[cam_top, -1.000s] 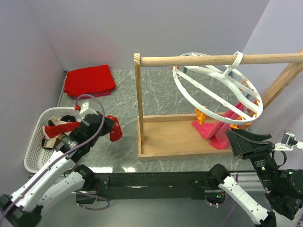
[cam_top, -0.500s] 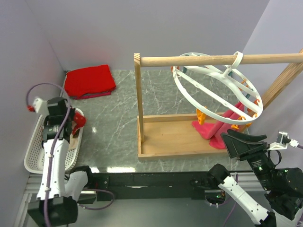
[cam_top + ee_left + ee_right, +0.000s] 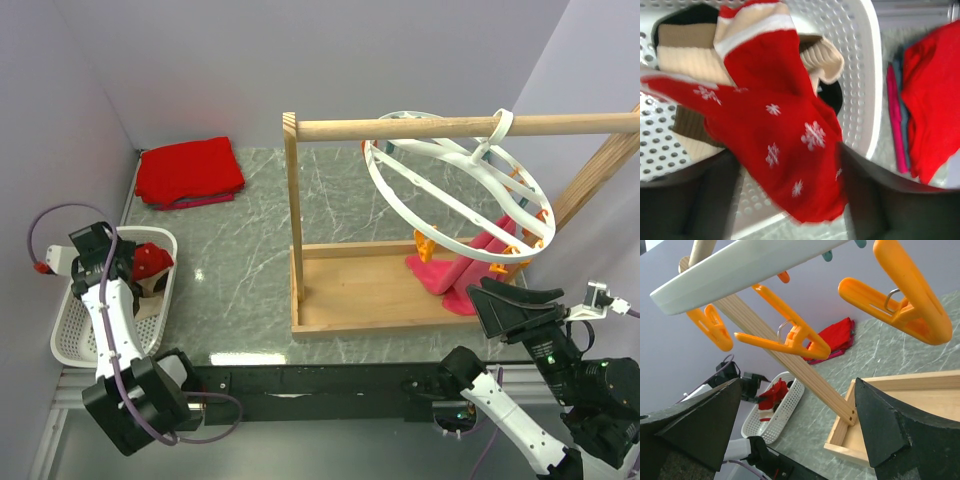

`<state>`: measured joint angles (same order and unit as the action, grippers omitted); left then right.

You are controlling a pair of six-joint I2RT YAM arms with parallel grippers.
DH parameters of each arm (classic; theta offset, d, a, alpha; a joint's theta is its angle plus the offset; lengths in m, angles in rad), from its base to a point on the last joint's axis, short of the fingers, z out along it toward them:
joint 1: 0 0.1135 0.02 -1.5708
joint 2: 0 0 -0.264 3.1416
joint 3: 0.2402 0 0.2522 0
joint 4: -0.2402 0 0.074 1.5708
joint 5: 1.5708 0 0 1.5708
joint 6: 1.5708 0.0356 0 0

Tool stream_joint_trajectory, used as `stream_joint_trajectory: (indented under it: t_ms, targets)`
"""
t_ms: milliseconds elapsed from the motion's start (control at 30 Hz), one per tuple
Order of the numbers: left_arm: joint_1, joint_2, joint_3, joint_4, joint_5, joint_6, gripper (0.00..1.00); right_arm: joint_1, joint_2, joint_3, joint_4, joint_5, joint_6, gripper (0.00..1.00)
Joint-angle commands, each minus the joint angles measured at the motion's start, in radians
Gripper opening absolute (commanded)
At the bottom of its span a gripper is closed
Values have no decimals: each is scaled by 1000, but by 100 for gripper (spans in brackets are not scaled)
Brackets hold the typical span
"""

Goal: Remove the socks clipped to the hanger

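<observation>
The white ring hanger (image 3: 455,190) hangs by its hook from the wooden rail, with orange pegs (image 3: 790,335) round its rim. Pink socks (image 3: 452,275) droop from its near side onto the wooden base. At the far left my left gripper (image 3: 790,165) is open over the white basket (image 3: 865,75). A red sock with white snowflakes (image 3: 775,130) lies loose between its fingers, on top of brown-and-cream socks (image 3: 685,50) and a black one (image 3: 830,95). My right gripper (image 3: 799,385) is open and empty, just below the hanger's near rim.
The wooden rail frame (image 3: 400,128) with its upright post and base tray (image 3: 370,290) fills the table's middle and right. A folded red cloth (image 3: 188,170) lies at the back left. The basket (image 3: 70,330) sits against the left wall.
My left arm swung from mid-table to over the basket carrying the red sock, and its jaws have opened. The right gripper has barely moved.
</observation>
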<state>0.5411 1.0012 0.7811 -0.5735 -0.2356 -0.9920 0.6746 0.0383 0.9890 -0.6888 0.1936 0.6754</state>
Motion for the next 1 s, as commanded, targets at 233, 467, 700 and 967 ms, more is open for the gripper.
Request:
stream_joint_trajectory:
  t_ms: [233,467,700,967]
  targets:
    - [-177,-119,138,-40,-89,-71,96,8,-8,-39,-15,-26,13,100]
    - [-535,-82,184,-26,-199,-97,96,8,-20,-87,-46,-54,59,100]
    - [-892,-127,47,242,-1,9,96,6,-32,-196,-34,-157,114,100]
    - [-1084,-321,-268,550,395,29,96,8,-69,-550,343,-382,214,100]
